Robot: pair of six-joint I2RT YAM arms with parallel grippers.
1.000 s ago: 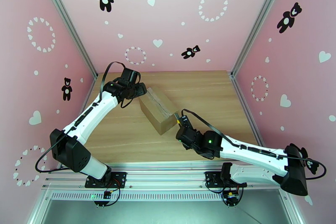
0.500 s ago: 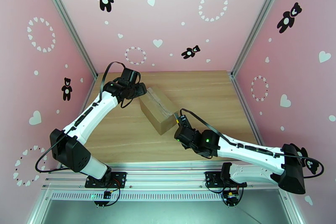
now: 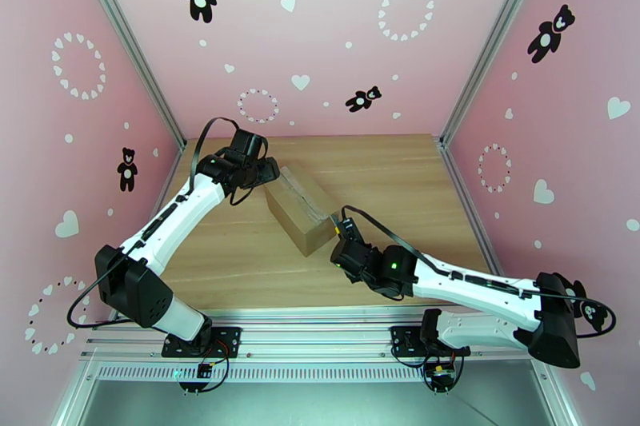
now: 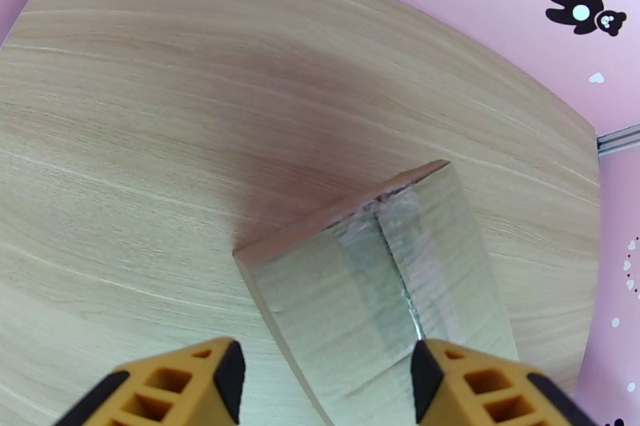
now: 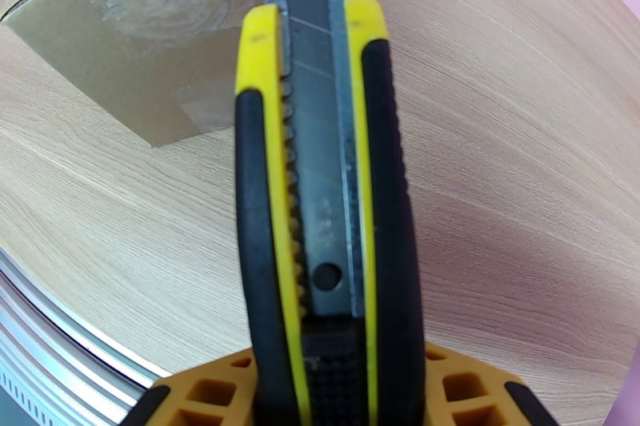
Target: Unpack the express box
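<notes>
2 grippers: left gripper (image 4: 324,376) gapes over the box (image 3: 300,208) end; right gripper (image 5: 336,388) clamps a knife (image 5: 320,180). Box seems light, stiff; hold bare sides.

The express box (image 3: 300,208) lies diagonally on the counter (image 3: 400,172), left of centre, one end toward the far left corner. The left end effector (image 3: 270,173) stands at that end. The right end effector (image 3: 342,234), with the utility knife (image 5: 320,180) in it, stands at the opposite end.
</notes>
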